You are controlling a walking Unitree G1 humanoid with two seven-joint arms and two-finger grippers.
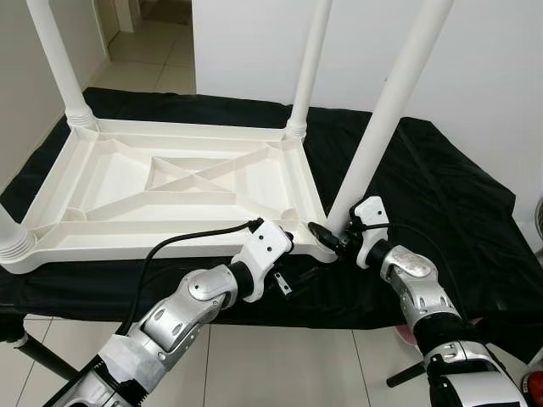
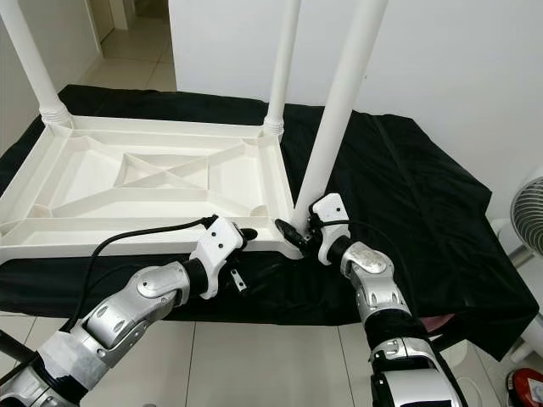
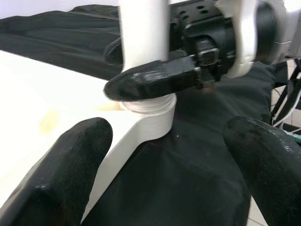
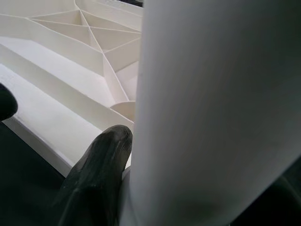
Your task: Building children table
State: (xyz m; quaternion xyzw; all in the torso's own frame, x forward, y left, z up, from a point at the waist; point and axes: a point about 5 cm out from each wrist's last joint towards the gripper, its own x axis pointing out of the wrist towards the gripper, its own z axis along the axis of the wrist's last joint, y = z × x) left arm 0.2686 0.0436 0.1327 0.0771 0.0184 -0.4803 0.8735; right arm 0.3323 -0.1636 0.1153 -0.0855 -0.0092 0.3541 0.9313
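Observation:
The white plastic table top (image 1: 127, 250) lies upside down on a black cloth, ribbed underside up. White legs stand in its far left (image 1: 55, 59) and far right (image 1: 310, 59) corners. The near right leg (image 1: 386, 110) leans to the right in its corner socket (image 3: 155, 117). My right gripper (image 1: 335, 239) is shut on this leg just above the socket, with one finger (image 4: 99, 174) pressed against the tube. My left gripper (image 1: 295, 261) is open at the same corner, its two fingers (image 3: 61, 174) spread wide on either side of the table's edge, holding nothing.
The black cloth (image 1: 441, 195) covers a low platform and drapes over its front edge. A white wall (image 1: 254, 42) stands close behind. The near left corner carries another leg socket (image 1: 13, 242). A fan (image 2: 526, 212) stands on the tiled floor at the right.

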